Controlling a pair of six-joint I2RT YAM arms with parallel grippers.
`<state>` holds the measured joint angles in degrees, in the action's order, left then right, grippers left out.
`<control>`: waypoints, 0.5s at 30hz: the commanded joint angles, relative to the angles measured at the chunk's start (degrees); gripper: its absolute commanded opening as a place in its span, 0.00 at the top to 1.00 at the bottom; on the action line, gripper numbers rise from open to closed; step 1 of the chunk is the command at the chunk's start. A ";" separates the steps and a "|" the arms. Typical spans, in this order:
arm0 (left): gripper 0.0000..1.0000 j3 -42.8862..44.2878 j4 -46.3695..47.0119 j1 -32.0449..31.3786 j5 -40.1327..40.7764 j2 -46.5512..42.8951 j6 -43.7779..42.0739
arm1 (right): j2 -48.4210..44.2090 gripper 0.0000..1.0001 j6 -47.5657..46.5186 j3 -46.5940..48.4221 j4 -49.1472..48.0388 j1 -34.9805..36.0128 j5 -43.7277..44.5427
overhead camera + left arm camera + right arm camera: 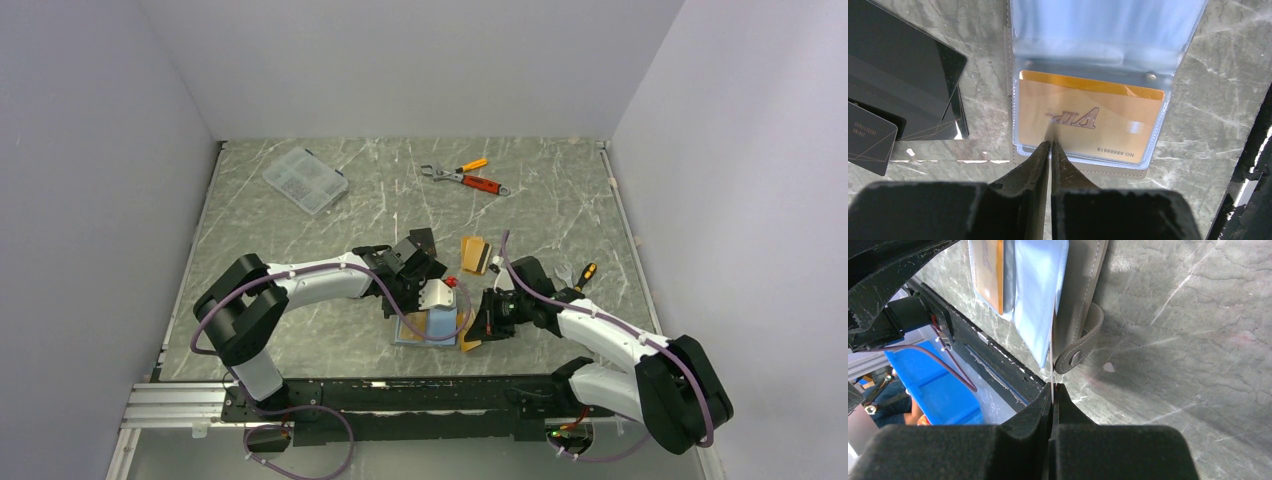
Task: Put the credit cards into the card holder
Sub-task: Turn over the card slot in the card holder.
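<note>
Grey-green marble table (pixel 300 260), white walls. Top view: card holder (pixel 415 330) lay open near the front edge, left gripper (pixel 432 300) over it, right gripper (pixel 487 318) at its right side. Loose orange-gold card (pixel 474 254) sat just behind them. Clear compartment box (pixel 305 180) was well apart, far left.

Left wrist: jaws closed to a slit, tips meeting at the near edge of a clear sleeve (pixel 1098 50) holding 1 orange-gold VIP card (pixel 1090 120). Can't tell if they pinched the sleeve. Black cards (pixel 898 80) lay on the table left of the holder.

Right wrist: jaws clamped on a thin pale sheet (pixel 1053 355), edge-on beside the snap tab (pixel 1080 347). Card or sleeve leaf, can't tell.
</note>
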<state>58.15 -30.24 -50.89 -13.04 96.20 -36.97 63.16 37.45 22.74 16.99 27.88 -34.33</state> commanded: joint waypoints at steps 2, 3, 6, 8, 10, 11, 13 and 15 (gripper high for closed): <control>0.89 -0.89 0.49 -0.24 2.27 0.74 -1.20 | 0.29 1.00 -0.24 0.46 -1.52 -0.19 -0.39; 0.89 -0.93 0.41 -0.26 2.23 0.67 -1.19 | 0.35 1.00 -0.08 0.47 -1.71 -0.26 -0.50; 0.90 -1.11 0.51 -0.26 2.31 0.44 -1.17 | 0.45 1.00 0.22 0.33 -2.41 -0.24 -0.99; 0.90 -1.21 0.49 -0.26 2.44 0.24 -1.26 | 0.66 1.00 0.49 0.08 -2.95 -0.13 -1.27; 0.90 -1.12 0.39 -0.33 2.49 0.00 -1.18 | 1.01 1.00 0.83 -0.34 -3.71 -0.13 -1.48; 0.90 -1.11 0.36 -0.31 2.49 -0.07 -1.20 | 1.31 1.00 0.94 -0.52 -3.87 0.01 -1.48; 0.91 -1.19 0.34 -0.26 2.57 -0.28 -1.17 | 2.11 1.00 0.69 -0.59 -3.44 -0.08 -0.93; 0.91 -1.19 0.21 -0.28 2.60 -0.40 -1.17 | 1.92 1.00 0.14 -0.51 -2.70 -0.03 -0.32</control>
<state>58.11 -30.09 -51.09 -12.27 96.18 -36.97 64.82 37.71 22.74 15.20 27.83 -34.94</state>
